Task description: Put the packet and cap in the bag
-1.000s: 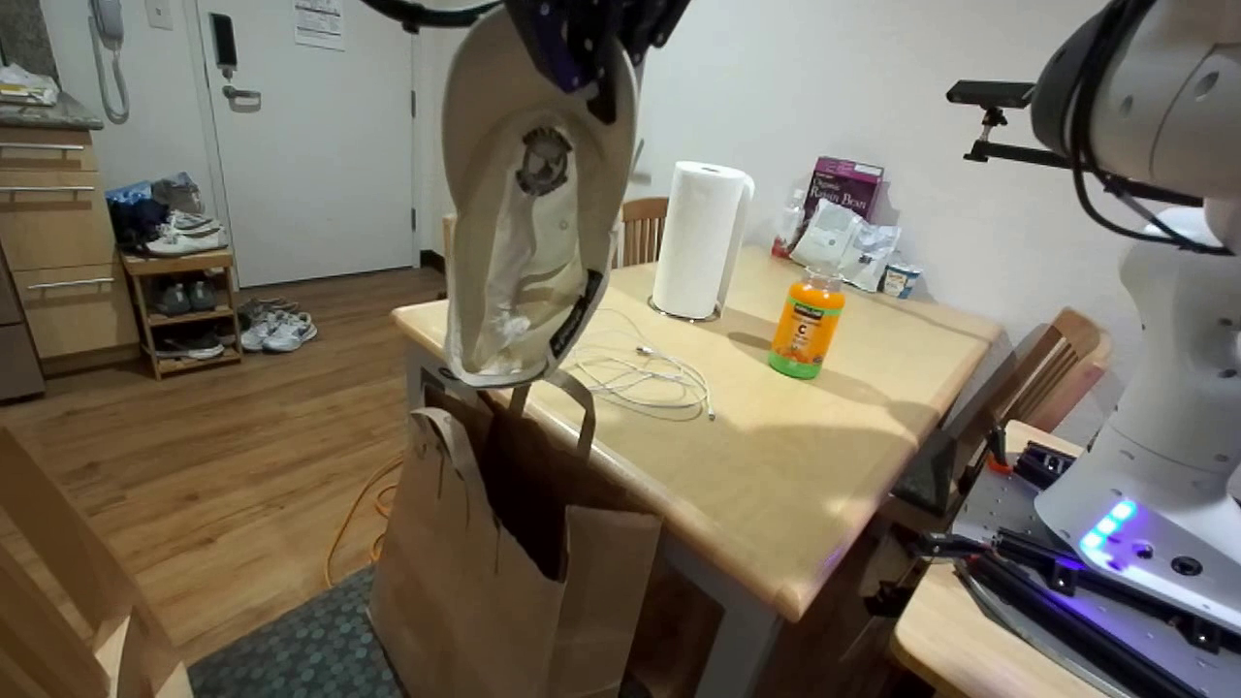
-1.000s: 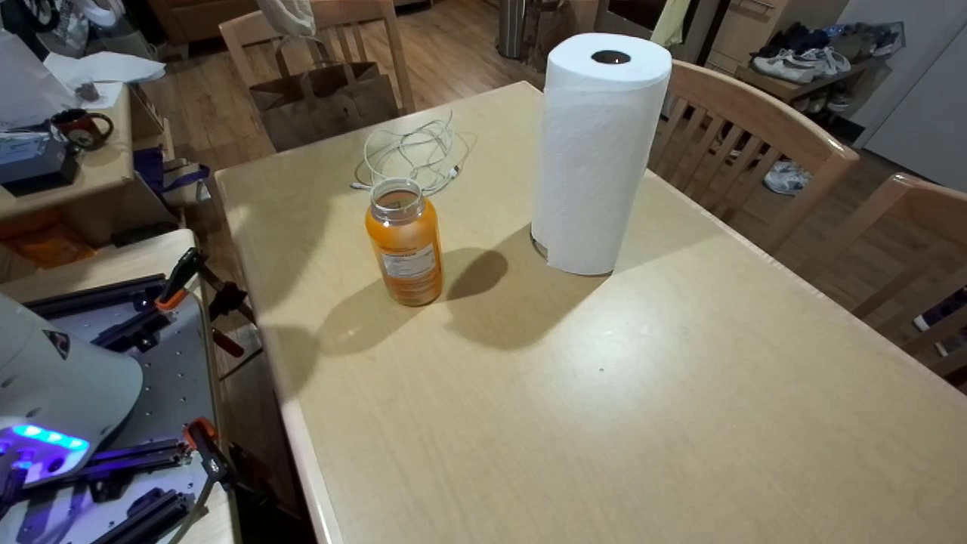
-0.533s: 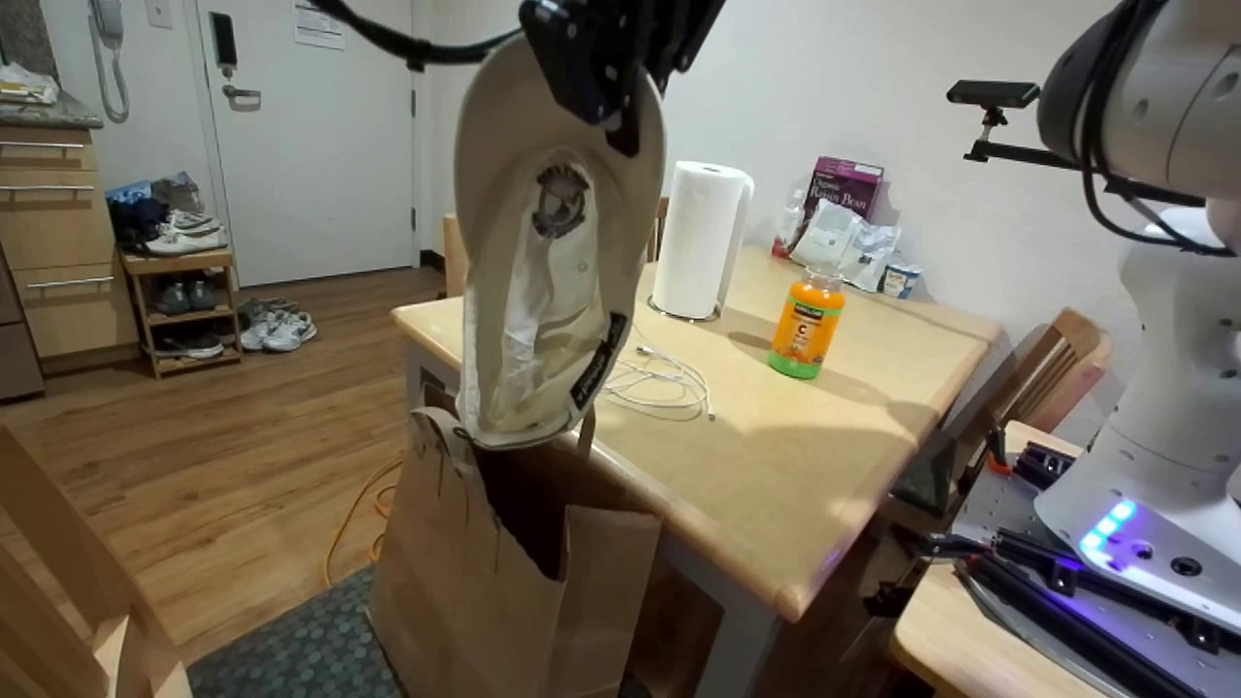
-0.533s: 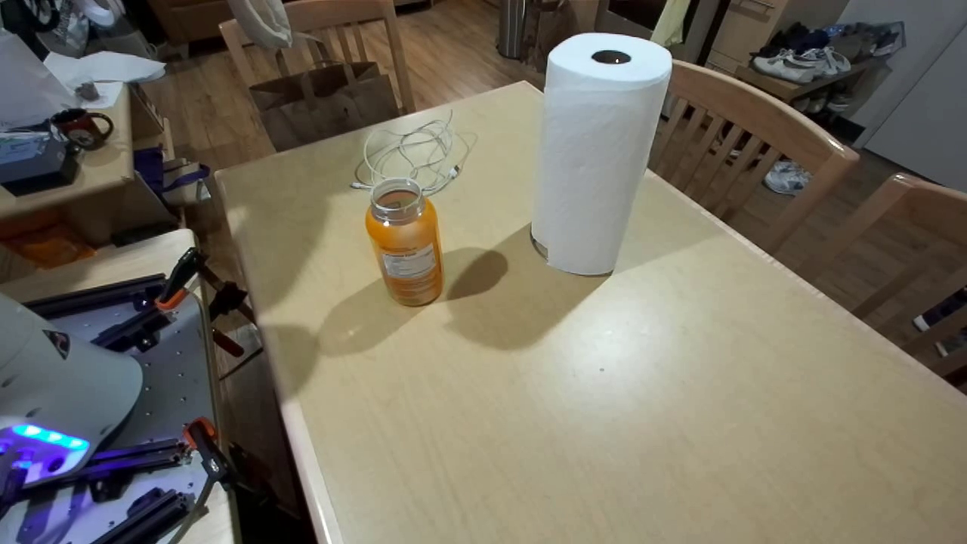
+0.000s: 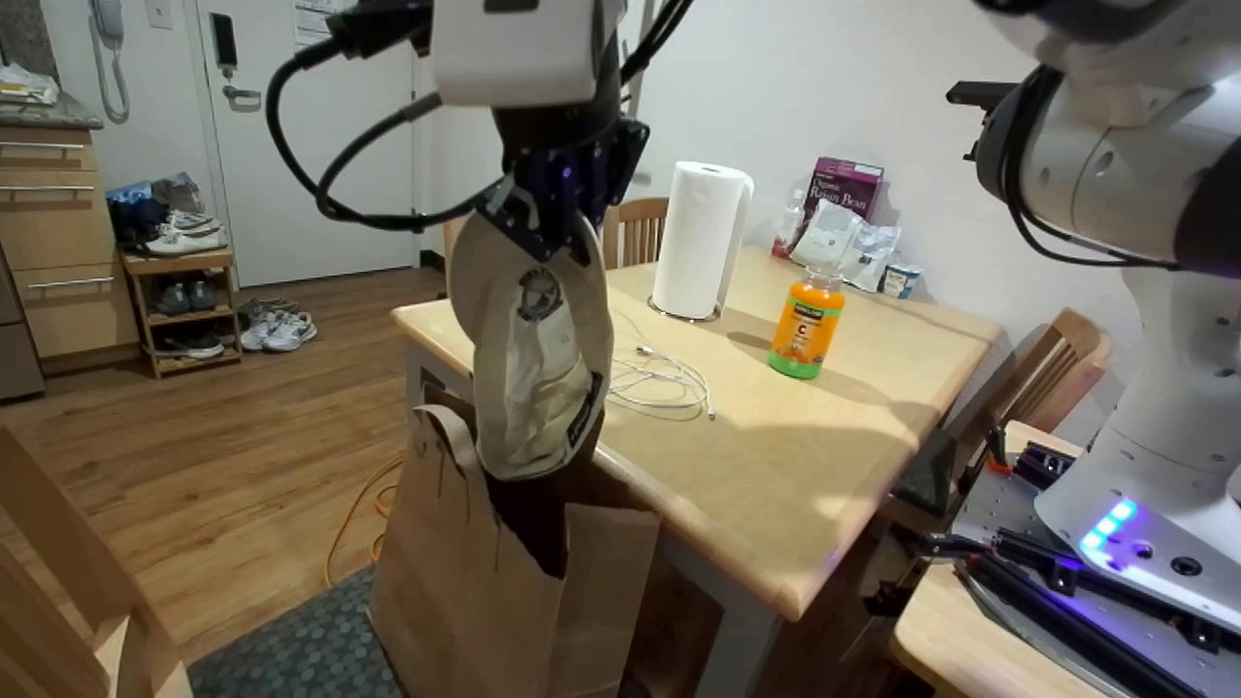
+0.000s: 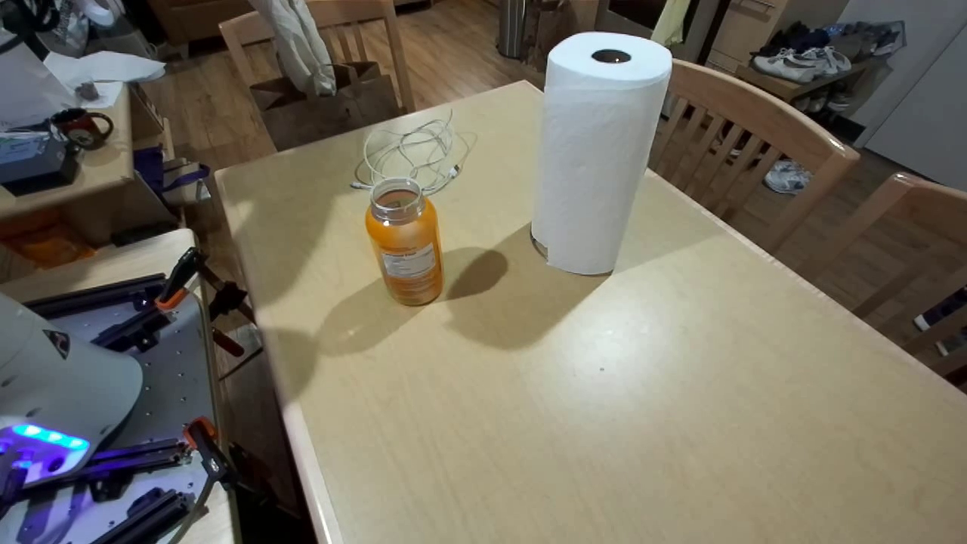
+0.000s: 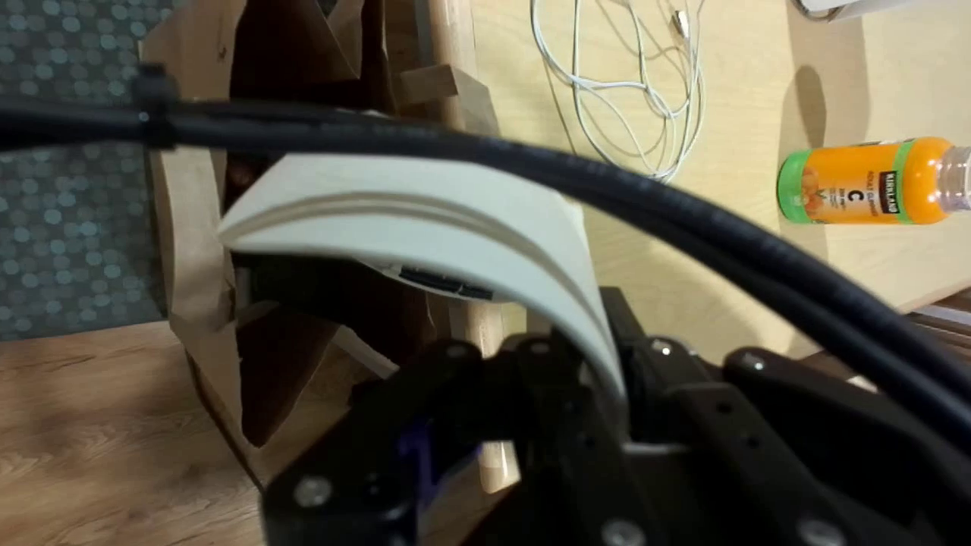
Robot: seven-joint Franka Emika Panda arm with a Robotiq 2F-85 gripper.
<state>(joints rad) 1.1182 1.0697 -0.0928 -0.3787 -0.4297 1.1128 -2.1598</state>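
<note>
My pincer [image 5: 565, 252] is closed on the brim of the cap [image 5: 541, 388], which hangs at the mouth of the bag [image 5: 475, 582] (tip inside or not, I can't tell). A black cable [image 7: 379, 136] hides part of both in the wrist view; bottle [image 5: 807, 328] and cord [image 7: 582, 83] share the table [image 5: 747, 494] alongside.

- That baseball cap [image 5: 533, 373] between the jaws: matt cloth
- The shopping bag [image 5: 475, 591] below them: creased, matt paper
- The tabletop [image 6: 619, 378] lower, beside them: smooth, glossy wood
</note>
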